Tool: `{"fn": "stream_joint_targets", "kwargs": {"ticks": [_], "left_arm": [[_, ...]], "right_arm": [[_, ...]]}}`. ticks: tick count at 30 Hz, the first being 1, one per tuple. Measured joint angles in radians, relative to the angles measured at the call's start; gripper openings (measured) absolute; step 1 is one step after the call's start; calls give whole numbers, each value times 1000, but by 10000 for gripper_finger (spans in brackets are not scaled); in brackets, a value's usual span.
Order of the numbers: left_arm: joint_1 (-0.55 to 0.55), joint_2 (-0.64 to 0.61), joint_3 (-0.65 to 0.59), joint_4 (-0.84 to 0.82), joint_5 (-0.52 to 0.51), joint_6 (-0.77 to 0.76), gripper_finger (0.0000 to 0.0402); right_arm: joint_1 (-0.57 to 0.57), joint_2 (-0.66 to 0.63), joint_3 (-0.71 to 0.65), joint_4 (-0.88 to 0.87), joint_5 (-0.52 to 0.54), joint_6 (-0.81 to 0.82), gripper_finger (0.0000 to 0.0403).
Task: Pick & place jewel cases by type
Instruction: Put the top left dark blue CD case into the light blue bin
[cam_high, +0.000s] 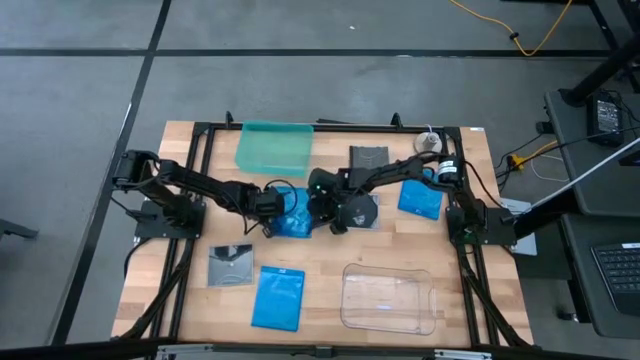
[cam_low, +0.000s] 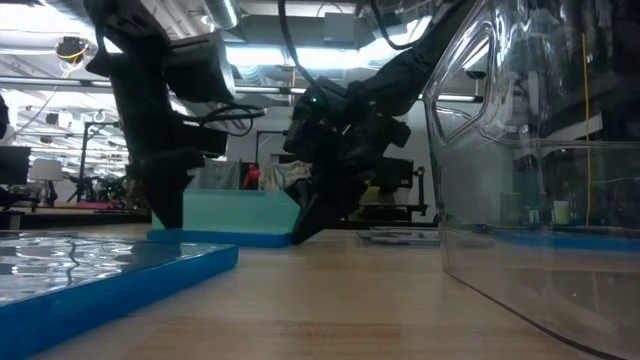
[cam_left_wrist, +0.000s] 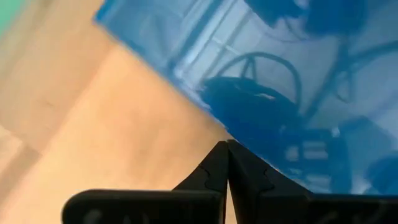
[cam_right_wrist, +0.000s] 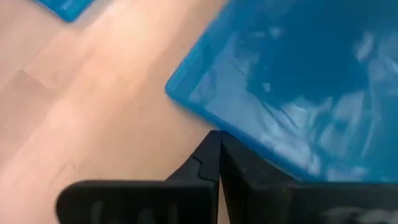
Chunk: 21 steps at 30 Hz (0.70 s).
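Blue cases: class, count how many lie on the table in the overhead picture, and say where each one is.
3: one blue case at the front edge beside the clear tray, one in the middle between both grippers, one on the right. Arms may hide others.

High view straight down, low view level across table (cam_high: 470, 290), wrist views close above middle blue case (cam_left_wrist: 298, 74)

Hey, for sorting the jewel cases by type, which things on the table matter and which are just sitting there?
Part of the job:
- blue cases: middle, front, right
- dark disc cases: front left, back, middle
- teal tray
- clear tray
- left gripper and right gripper, both shut at the middle blue case

Just lying about:
- white object at the back right corner
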Motion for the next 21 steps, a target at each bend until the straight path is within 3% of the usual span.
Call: {"fn": "stream_joint_targets", "kwargs": {"ticks": [9,13,21], "left_arm": [[43,-17,1,-5,11,-6,3],[43,-64,23,-127,7,-29,1],[43,-288,92,-388,-66,-132,2]], "right_arm": [[23,0,1,4,51,0,8],[21,-4,3,-32,70,2,8],[22,-9,5,-57,153,66,8]]}}
